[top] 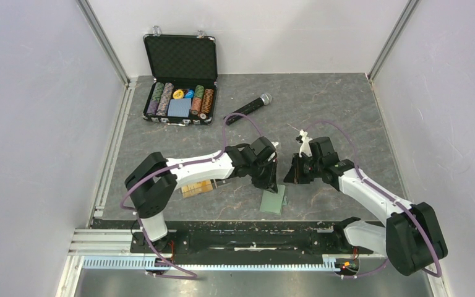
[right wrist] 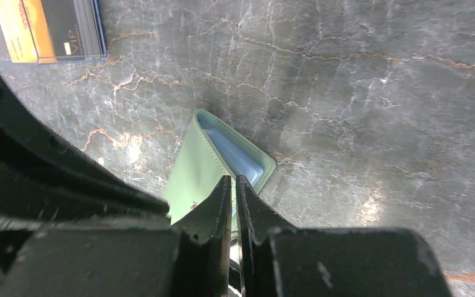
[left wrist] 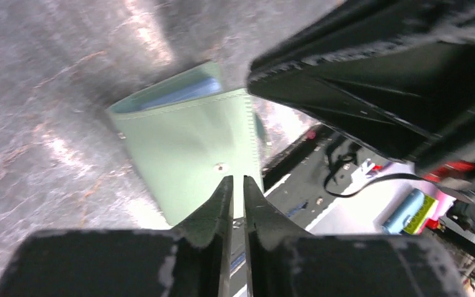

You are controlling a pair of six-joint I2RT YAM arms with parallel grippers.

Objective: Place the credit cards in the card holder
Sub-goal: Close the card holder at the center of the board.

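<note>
— Starting at the far left, what sits on the grey marbled table?

— An open black poker-chip case, its rows of chips showing, stands by the far wall. Nearer, partly under the left arm's forearm, lie the credit cards. They are small thin rectangles in a loose stack, flat on the table. An orange one and a black one lying on it can be made out.

— And toward the middle?

— A black handheld microphone with a silver head lies on the far side of both arms, touching nothing. Nearer than that, the left gripper points down at the card holder, a sage-green square folding wallet with light blue lining. Its fingers are drawn almost together, with only a thin slit between them. The tips sit just below the small metal snap button on the green outer face. I cannot tell whether they touch that face.

— Where is the holder itself?

— It is near the front edge, in the middle, to the right of the cards and apart from them. It gapes open, so the blue pocket shows.

— And on the right?

— The right gripper has its fingers pressed close on the edge of the holder's raised green flap, pinching it at a corner.
</note>
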